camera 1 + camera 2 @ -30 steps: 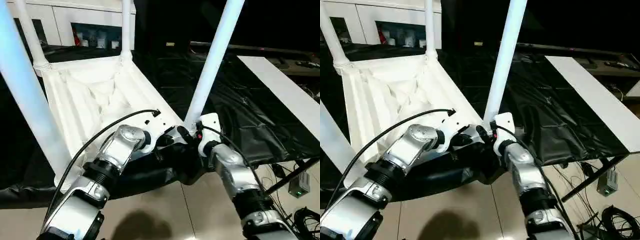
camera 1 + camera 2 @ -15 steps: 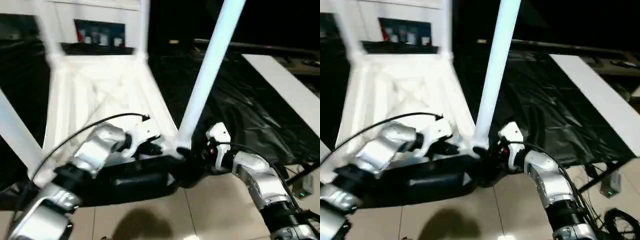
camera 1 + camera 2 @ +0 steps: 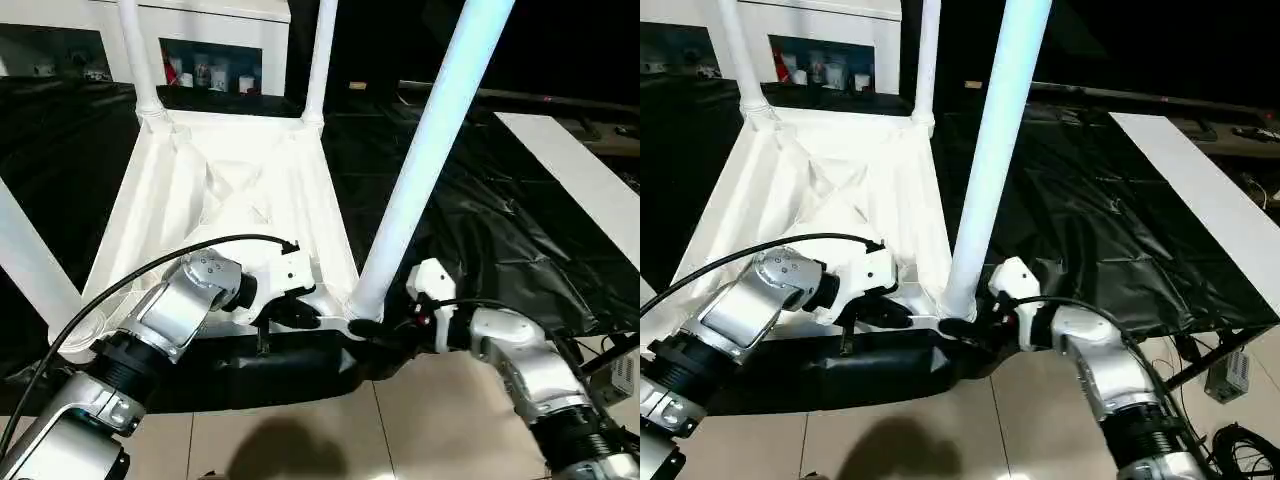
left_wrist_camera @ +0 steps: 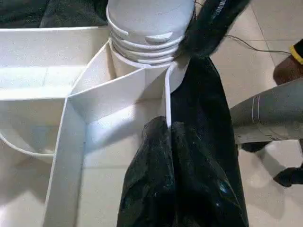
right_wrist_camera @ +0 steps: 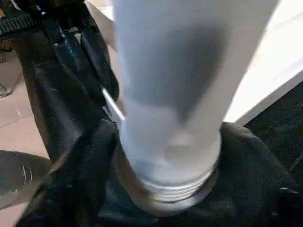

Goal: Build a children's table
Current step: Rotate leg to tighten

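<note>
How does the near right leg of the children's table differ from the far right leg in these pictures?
The near right leg looks pale blue, while the far right leg looks plain white. The near right leg leans to the right as it rises; the far right leg stands almost straight. The right gripper is at the near right leg's base; nothing is at the far right leg. Both are round tubes in corner sockets of the upturned top.

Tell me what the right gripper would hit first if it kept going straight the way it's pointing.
Most likely the near leg of the children's table, low down by its socket: the right gripper points straight at it from close by, though the exact gap is hard to judge.
</note>
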